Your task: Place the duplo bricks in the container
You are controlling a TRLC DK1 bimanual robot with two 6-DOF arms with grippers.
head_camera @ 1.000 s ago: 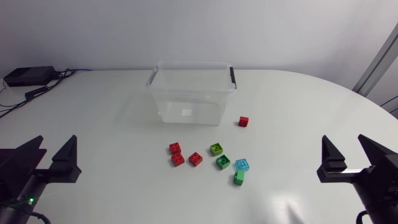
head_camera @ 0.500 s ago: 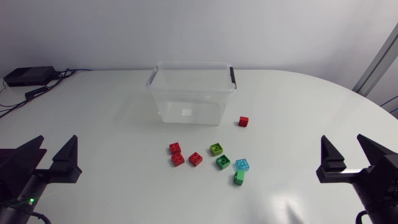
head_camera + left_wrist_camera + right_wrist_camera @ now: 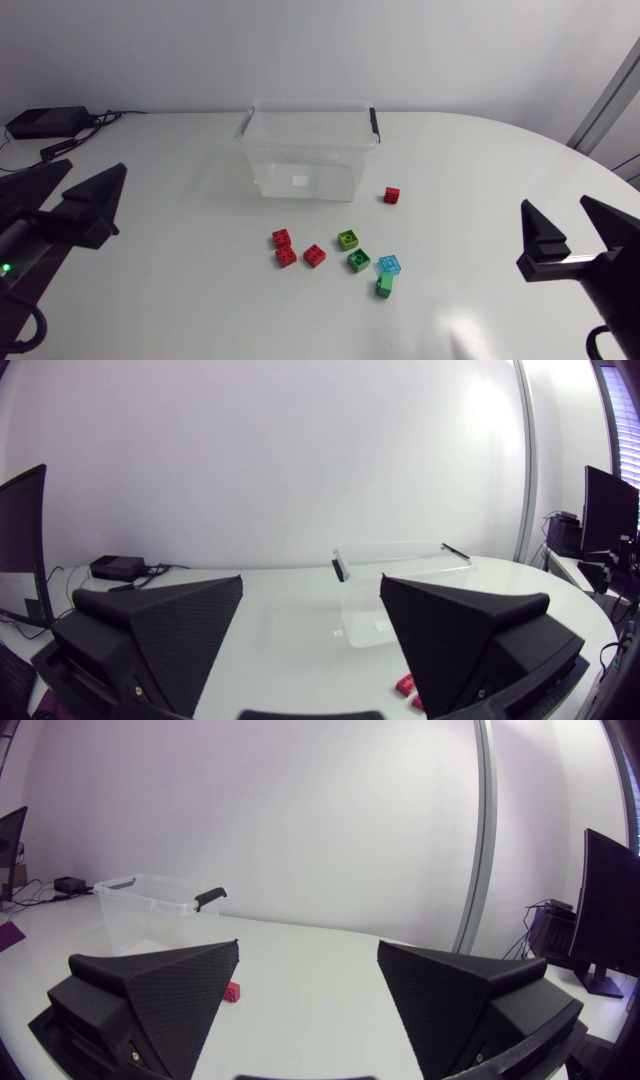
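The left gripper (image 3: 97, 166) and right gripper (image 3: 555, 202) both gape wide, holding nothing. The duplo bricks (image 3: 347, 239) lie scattered before the clear container (image 3: 308, 150). A lone red brick (image 3: 392, 195) sits nearer its right corner, and a cyan brick (image 3: 390, 264) seemingly touches a green brick (image 3: 385, 287). A black box (image 3: 45, 122) sits well to the container's left.

Robotics lab, manipulation test bench by the look of it. Evidence: one big white rounded desk (image 3: 180, 260) with a robot arm coming in from each side, left gripper (image 3: 97, 168) and right gripper (image 3: 555, 202) both matte black with wedge fingers. Small black electronics box (image 3: 45, 122) with cables (image 3: 100, 120) at the desk's far left corner. Only props: a clear plastic container (image 3: 305, 150) and loose duplo bricks (image 3: 314, 255) in red, green and blue, scattered in front of it
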